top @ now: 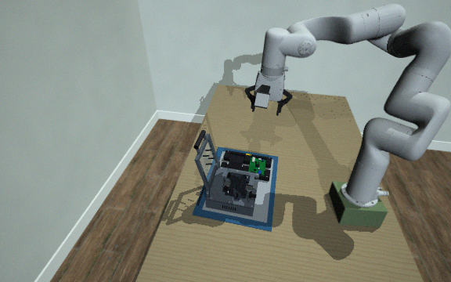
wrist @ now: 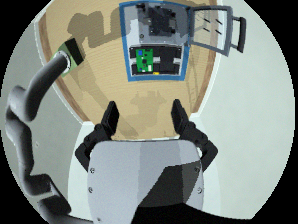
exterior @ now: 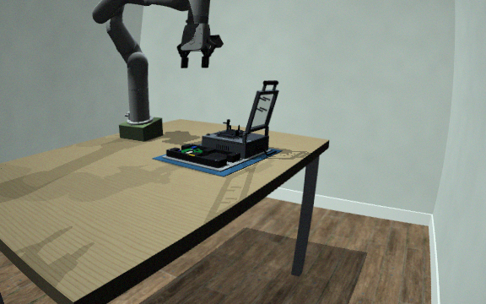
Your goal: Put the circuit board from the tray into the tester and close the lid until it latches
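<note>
Your hand (exterior: 194,63) is hanging high above the surface (exterior: 99,198) with its fingers spread as wide as they go, and it is gripping nothing. It is pointing downward, well apart from the work below.

Looking down through the wrist view, you are seeing the blue mat (wrist: 124,43) ahead of the fingertips. On that mat the black tray (top: 233,158) is lying next to the grey tester (top: 229,196). The green board (top: 257,164) is resting in the tray, in the pocket toward the arm's side in the top view; you cannot make out which way its connector end is facing.

The tester's lid (exterior: 261,111) is standing open, tilted up on its hinge, with its black handle (exterior: 270,84) at the top. The arm's green base block (top: 343,213) is sitting on the surface, well apart from the mat.
</note>
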Robot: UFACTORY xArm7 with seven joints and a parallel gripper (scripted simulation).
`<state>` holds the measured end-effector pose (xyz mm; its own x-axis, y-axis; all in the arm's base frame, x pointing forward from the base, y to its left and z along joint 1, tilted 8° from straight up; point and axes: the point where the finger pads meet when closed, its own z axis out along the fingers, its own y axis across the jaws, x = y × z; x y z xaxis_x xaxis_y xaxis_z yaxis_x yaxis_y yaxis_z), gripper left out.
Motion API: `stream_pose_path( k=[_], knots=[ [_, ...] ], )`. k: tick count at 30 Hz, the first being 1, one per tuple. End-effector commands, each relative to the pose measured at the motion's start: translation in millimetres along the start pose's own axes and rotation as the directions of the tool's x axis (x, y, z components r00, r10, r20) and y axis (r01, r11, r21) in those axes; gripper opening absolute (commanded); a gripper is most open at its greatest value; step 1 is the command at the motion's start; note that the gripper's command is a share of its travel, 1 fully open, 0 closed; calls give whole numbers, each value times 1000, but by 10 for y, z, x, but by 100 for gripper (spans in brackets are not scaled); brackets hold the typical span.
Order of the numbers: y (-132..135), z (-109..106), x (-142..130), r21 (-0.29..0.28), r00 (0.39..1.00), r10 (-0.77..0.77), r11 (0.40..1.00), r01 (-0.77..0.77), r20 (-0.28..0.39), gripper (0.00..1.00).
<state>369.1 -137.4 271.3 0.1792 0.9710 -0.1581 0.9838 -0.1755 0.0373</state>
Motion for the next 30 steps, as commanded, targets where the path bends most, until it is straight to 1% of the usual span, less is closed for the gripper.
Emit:
stream_pose_path(
  k=[1,30],
  knots=[
    [1,9,-17,4,1000,-6,1000,6,-10,100],
    [-6,33,-33,11,1000,-14,1000,15,-21,100]
  ],
)
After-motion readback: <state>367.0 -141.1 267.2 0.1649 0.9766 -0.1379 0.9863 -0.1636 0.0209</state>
